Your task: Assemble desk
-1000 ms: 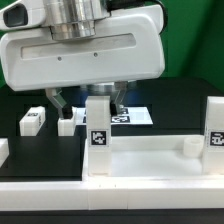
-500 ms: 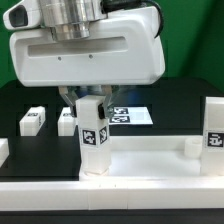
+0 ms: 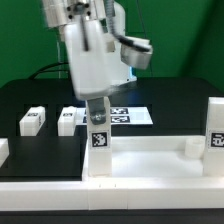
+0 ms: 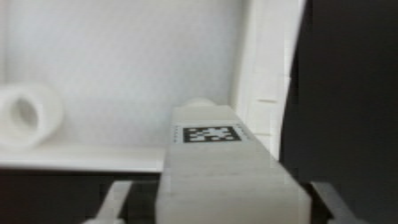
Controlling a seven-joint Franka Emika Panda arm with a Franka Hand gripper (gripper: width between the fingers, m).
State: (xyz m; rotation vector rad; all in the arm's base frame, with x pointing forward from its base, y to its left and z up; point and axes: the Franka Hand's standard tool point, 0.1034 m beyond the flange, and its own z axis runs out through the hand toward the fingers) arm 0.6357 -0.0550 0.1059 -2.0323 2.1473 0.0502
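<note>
The tool [image 3: 97, 112] is clamped on an upright leg [image 3: 98, 160] bearing a black-and-white tag [image 4: 212, 134].

Robot arm [image 3: 88, 50]: blurred. Marker board [image 3: 136, 116]: partly hidden behind upright leg [image 3: 98, 140]. Second leg [image 3: 215, 128], at desk slab [image 3: 150, 165] corner: cut by exterior view's right edge

Exterior cam: low, close, side-on to the gripper [image 3: 97, 102], slab [image 3: 150, 160] just below it. Wrist cam: above the gripper, looking tight down the leg [image 4: 217, 165]. Both catch leg and slab.
</note>
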